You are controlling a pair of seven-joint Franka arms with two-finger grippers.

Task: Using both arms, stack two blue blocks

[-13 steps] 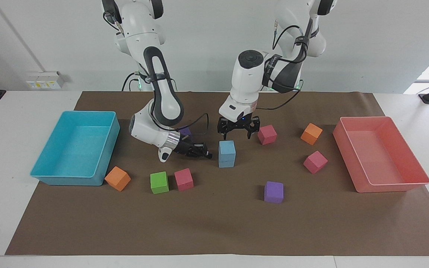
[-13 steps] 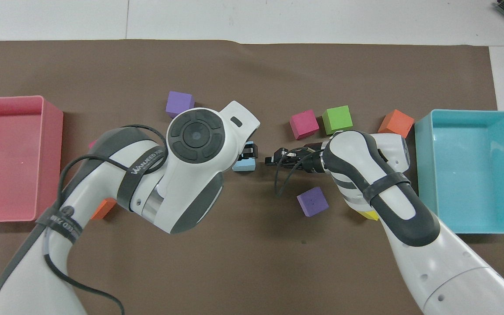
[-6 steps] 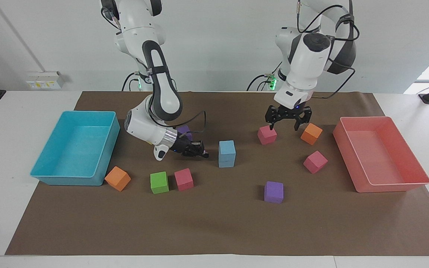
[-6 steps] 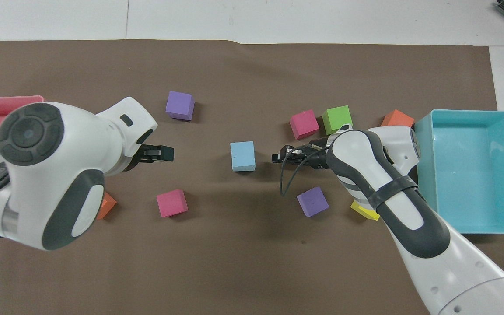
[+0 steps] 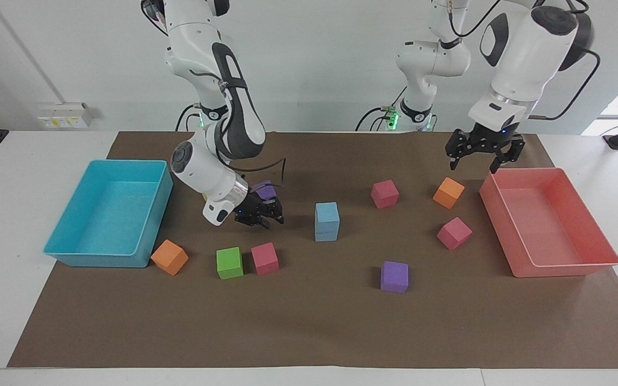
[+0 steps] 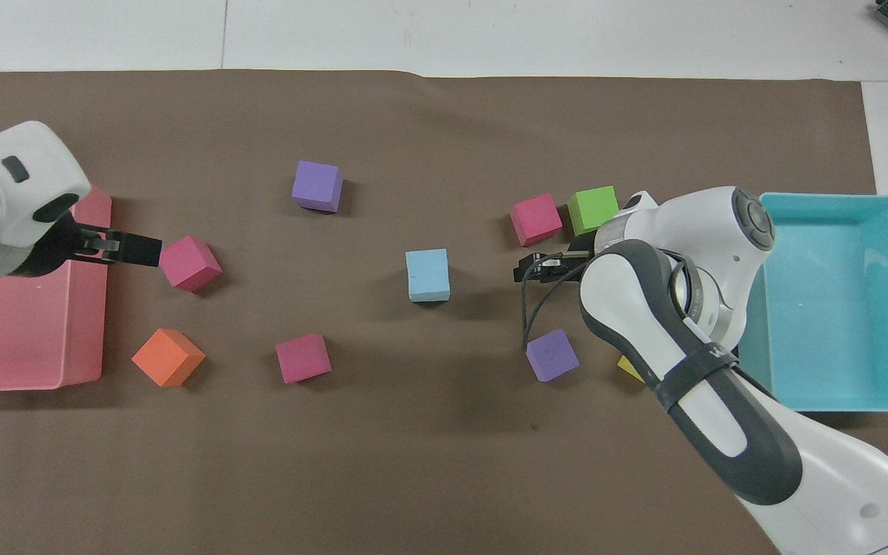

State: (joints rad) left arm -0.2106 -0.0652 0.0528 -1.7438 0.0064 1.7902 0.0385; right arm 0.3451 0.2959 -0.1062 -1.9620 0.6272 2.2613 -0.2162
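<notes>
The two blue blocks stand stacked in the middle of the brown mat, one blue block (image 5: 326, 212) resting squarely on the other (image 5: 326, 232). From overhead only the upper blue block (image 6: 427, 274) shows. Nothing touches the stack. My right gripper (image 5: 262, 217) (image 6: 523, 271) hangs low over the mat beside the stack, toward the right arm's end, open and empty. My left gripper (image 5: 476, 161) (image 6: 143, 250) is raised high over the mat by the pink tray's corner, open with nothing in it.
A cyan tray (image 5: 73, 256) sits at the right arm's end and a pink tray (image 5: 556, 269) at the left arm's end. Loose cubes lie scattered: pink (image 5: 384, 193), orange (image 5: 448, 192), pink (image 5: 454, 233), purple (image 5: 394, 276), green (image 5: 229, 262), pink (image 5: 264, 258), orange (image 5: 169, 257), purple, yellow.
The left arm rose from above the stack and swung out to the pink tray's corner. The right gripper drew back from the stack and its fingers parted.
</notes>
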